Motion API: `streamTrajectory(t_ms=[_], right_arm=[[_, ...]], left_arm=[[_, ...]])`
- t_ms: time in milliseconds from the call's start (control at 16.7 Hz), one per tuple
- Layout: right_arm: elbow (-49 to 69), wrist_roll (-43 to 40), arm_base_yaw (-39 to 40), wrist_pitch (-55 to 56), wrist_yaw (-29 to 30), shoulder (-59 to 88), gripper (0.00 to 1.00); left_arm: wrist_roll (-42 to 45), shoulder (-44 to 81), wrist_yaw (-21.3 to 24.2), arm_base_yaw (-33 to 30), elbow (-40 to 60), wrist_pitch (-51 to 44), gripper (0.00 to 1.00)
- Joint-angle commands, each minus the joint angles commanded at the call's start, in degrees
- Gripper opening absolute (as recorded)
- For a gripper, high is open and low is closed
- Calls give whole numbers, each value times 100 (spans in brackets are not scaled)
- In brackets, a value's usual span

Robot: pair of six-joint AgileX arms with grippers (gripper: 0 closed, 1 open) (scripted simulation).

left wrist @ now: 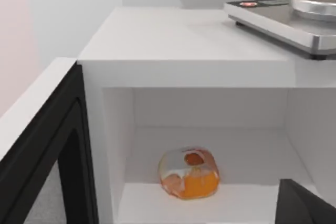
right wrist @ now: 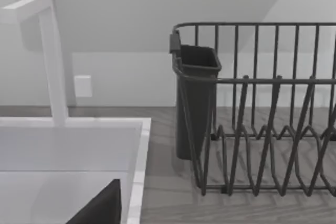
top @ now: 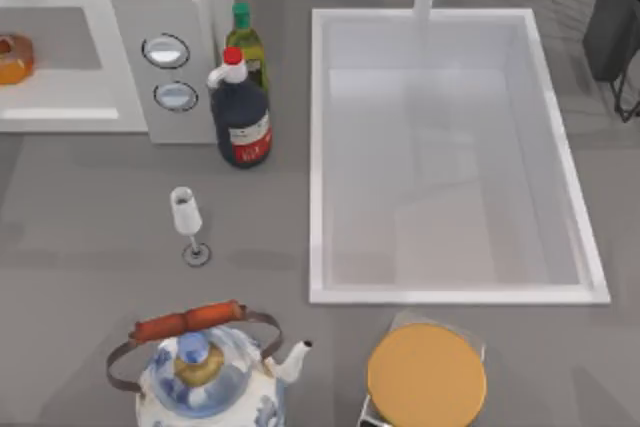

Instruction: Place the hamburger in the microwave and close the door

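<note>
The hamburger (left wrist: 189, 173), a small orange-brown bun with whitish patches, lies on the floor of the open white microwave (left wrist: 178, 45), near the front of the cavity. In the top view the hamburger (top: 14, 58) sits at the far left, beside the microwave's grey two-dial panel (top: 170, 72). The door (left wrist: 44, 145) is swung open, showing its dark inner face. A dark part of my left gripper (left wrist: 306, 203) hangs in front of the cavity, apart from the bun. A dark part of my right gripper (right wrist: 100, 209) hovers over the sink, far from the microwave.
A metal scale (left wrist: 294, 17) rests on the microwave. Two bottles (top: 240, 112) stand right of the panel. A wine glass (top: 188, 222), a kettle (top: 205, 372) and a yellow-orange disc (top: 427, 375) occupy the front. The white sink (top: 460, 295) and dish rack (right wrist: 262, 114) lie right.
</note>
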Motion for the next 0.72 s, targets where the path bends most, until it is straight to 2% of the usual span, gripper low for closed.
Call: streamTrajectory(t_ms=[300, 720], right_arm=[[0, 0, 0, 0, 0, 0, 100], [0, 0, 0, 0, 0, 0, 100]], left_arm=[[885, 1094, 213, 642, 1276, -1235, 0], [2828, 3287, 574, 1827, 3964, -4120, 0]])
